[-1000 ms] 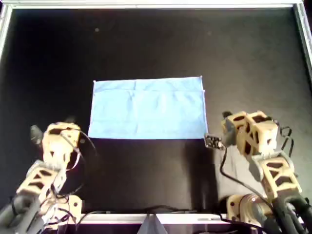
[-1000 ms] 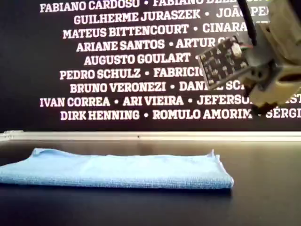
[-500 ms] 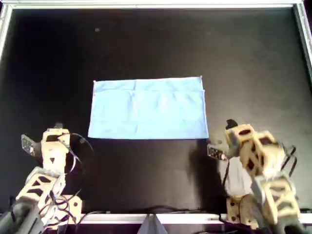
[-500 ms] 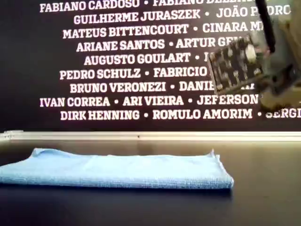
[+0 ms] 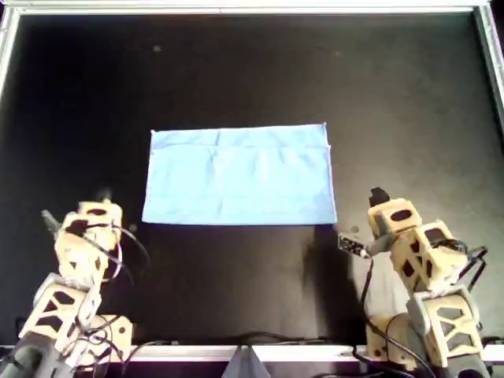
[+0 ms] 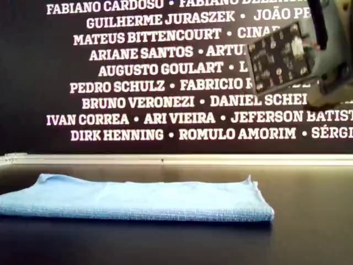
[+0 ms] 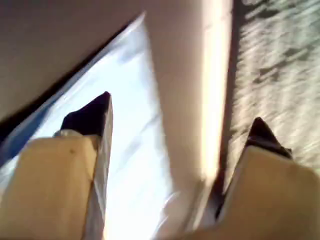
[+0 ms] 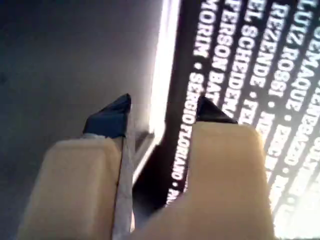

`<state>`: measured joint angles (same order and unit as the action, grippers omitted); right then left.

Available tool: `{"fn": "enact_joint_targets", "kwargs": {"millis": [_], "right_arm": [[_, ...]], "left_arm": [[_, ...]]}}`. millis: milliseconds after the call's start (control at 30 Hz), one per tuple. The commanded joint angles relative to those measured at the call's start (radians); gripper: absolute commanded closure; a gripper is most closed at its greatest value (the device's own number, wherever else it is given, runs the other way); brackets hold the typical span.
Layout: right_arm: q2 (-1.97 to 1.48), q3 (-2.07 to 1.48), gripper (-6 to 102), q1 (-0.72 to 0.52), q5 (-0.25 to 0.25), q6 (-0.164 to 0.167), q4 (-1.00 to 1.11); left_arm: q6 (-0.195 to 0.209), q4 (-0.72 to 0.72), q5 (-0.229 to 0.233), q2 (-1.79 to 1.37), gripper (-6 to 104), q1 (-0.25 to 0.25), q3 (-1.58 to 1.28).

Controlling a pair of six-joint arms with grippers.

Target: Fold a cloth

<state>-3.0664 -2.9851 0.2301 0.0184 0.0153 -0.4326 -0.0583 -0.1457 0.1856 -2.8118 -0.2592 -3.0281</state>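
- Lying flat at the middle of the black table (image 5: pixel 409 87), the cloth (image 5: pixel 239 175) shows one layer over another along its far edge (a first fold looks done).
- We hold the left gripper (image 7: pixel 177 117) wide apart, gripping nothing, near the overhead view's lower left.
- Our right gripper (image 8: pixel 162 112) is parted and bare too, off the cloth's near right corner in the overhead view, probably clearing room.

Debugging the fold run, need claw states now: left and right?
Left claw: open, empty, clear of the cloth.
Right claw: open, empty.
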Motion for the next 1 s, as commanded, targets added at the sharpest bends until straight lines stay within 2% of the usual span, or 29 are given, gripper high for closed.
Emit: {"fn": "enact_joint_targets", "kwargs": {"millis": [0, 100, 300, 400, 567, 733, 967], "right_arm": [[0.015, -0.014, 45, 0.012, -0.012, 0.005, 0.015], [0.115, 0.006, 45, 0.014, -0.032, 0.006, 0.015], [0.505, 0.199, 45, 0.011, -0.225, 0.006, 0.018], [0.776, 0.324, 45, 0.006, -0.258, 0.005, 0.018], [1.117, 0.466, 40, 0.008, -0.262, -0.002, 0.018], [1.147, 0.505, 27, 0.012, -0.262, -0.006, 0.018], [1.163, 0.551, 26, 0.012, -0.261, -0.012, 0.018]], "left_arm": [[0.005, -0.043, -0.055, -0.023, 3, 0.008, 0.021], [0.005, -0.044, -0.041, -0.021, 3, 0.011, 0.014], [0.005, -0.044, -0.041, -0.021, 3, 0.011, 0.017], [0.005, -0.041, -0.041, -0.023, 3, 0.011, 0.011], [0.003, -0.041, -0.041, -0.021, 3, 0.011, 0.002], [0.003, -0.041, -0.041, -0.021, 3, 0.011, 0.002], [0.002, -0.041, -0.041, -0.021, 3, 0.009, 0.002]]}}
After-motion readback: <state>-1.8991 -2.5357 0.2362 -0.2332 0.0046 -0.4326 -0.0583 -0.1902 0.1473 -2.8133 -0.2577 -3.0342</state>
